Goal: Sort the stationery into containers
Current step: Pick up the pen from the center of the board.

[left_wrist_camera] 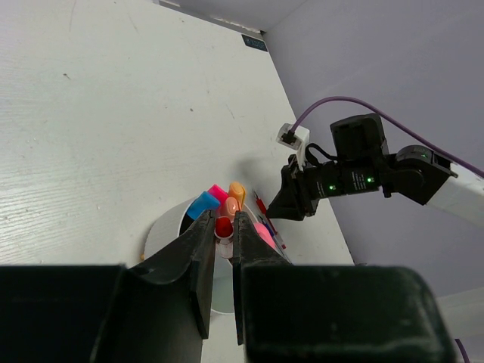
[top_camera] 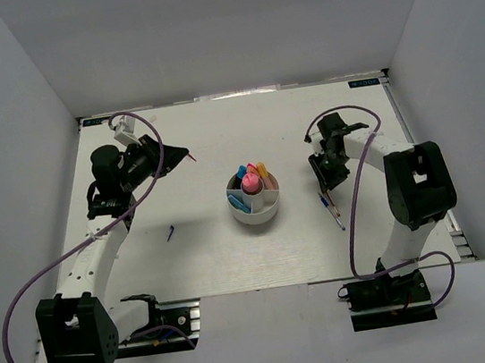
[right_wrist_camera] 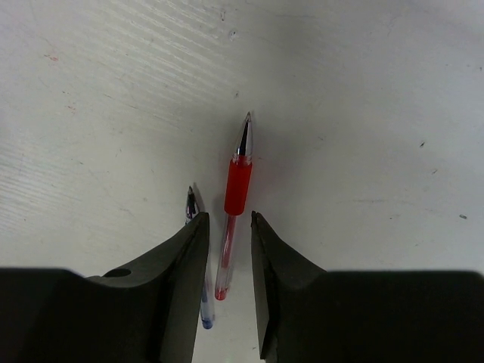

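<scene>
Right pincer [right_wrist_camera: 228, 218]: open, jaws slightly apart, low over the desk [top_camera: 199, 260], right of the cup.
Right pincer contents: the red pen [right_wrist_camera: 237, 185] lies on the desk in the gap between the jaws, and neither finger touches it.
Blue pen [right_wrist_camera: 191, 204]: on the desk just left of the red pen and roughly parallel to it. The left finger partly covers it.
Left pincer [left_wrist_camera: 224, 218]: closed, with only a thin slit between the fingers. It is raised above the desk, left of and slightly beyond the cup.
Left pincer contents: a red-tipped item [left_wrist_camera: 223, 227] shows at the fingertips. It is gripped.
Cup [top_camera: 257, 218]: white and round, at desk centre, between the two arms.
Cup contents: pink highlighter [top_camera: 249, 181] in the central well. Blue highlighter [top_camera: 242, 171] and orange highlighter [top_camera: 262, 171] stand in the far compartments.
Dark pen [top_camera: 170, 232]: alone on the desk, well left of the cup.
</scene>
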`<control>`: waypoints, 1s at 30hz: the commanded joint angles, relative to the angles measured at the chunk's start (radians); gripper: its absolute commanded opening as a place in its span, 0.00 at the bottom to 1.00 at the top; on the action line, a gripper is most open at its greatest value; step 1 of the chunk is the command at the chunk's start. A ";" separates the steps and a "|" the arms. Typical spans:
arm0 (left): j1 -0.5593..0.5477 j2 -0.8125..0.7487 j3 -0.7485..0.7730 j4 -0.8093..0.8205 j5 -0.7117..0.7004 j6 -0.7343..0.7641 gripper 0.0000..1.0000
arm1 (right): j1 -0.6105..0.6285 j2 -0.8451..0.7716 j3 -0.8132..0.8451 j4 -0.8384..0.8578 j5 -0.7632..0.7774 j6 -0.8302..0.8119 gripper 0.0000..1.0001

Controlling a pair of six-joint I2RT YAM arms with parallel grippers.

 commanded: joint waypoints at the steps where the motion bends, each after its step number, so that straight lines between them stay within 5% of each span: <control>1: -0.004 -0.016 -0.002 0.005 -0.006 0.010 0.00 | -0.006 0.000 0.025 0.035 0.002 -0.011 0.35; 16: -0.004 -0.008 -0.008 0.011 -0.006 0.008 0.00 | -0.006 -0.045 -0.139 0.165 0.032 -0.044 0.31; 19: -0.004 -0.011 -0.008 0.008 -0.006 0.008 0.00 | -0.010 -0.063 -0.187 0.190 0.034 -0.052 0.26; 23: -0.004 -0.013 -0.021 0.032 -0.004 -0.009 0.00 | -0.012 -0.089 -0.234 0.235 0.008 -0.054 0.00; 30: -0.004 0.028 0.058 0.064 0.006 -0.007 0.00 | -0.058 -0.213 -0.122 0.216 -0.045 -0.204 0.00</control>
